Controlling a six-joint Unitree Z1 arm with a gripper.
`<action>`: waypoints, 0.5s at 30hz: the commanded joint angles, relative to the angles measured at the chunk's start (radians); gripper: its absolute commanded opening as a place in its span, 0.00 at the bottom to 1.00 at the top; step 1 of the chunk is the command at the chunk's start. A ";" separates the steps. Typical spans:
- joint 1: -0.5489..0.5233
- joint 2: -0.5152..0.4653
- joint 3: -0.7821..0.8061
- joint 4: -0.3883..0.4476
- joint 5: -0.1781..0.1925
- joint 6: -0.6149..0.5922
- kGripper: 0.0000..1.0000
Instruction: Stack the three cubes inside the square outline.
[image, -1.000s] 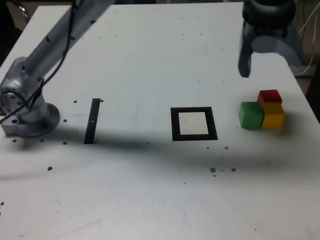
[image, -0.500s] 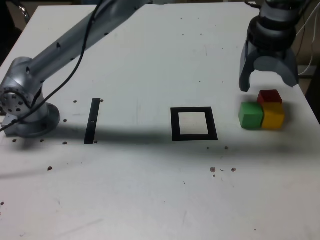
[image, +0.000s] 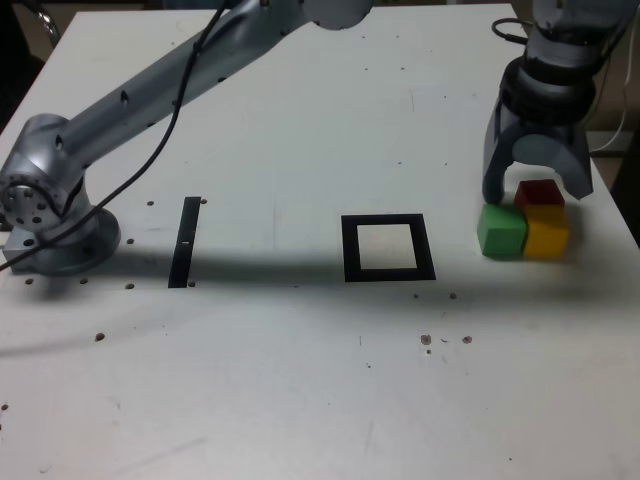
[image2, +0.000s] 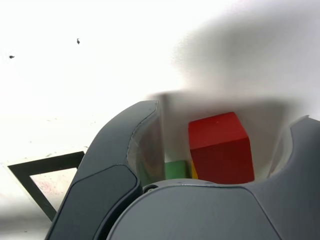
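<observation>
"Where's your arm reaching?"

"Over the table's (image: 250, 380) right edge in the exterior view — your fingers (image: 538, 198) wide apart, empty, likely to straddle the red cube (image: 541, 192)."

"And the square outline (image: 350, 250)?"

"Left of the clustered cubes, awaiting your stack."

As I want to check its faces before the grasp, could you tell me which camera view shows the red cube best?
The wrist view: the red cube appears large there, with two faces visible between the open jaws. The exterior view shows it small, partly hidden behind the yellow cube.
</observation>
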 joint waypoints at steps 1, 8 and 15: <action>-0.001 0.012 -0.010 0.008 -0.001 -0.002 0.82; -0.004 0.029 -0.023 0.003 -0.013 -0.002 0.75; -0.008 0.039 -0.024 0.000 -0.029 -0.008 0.67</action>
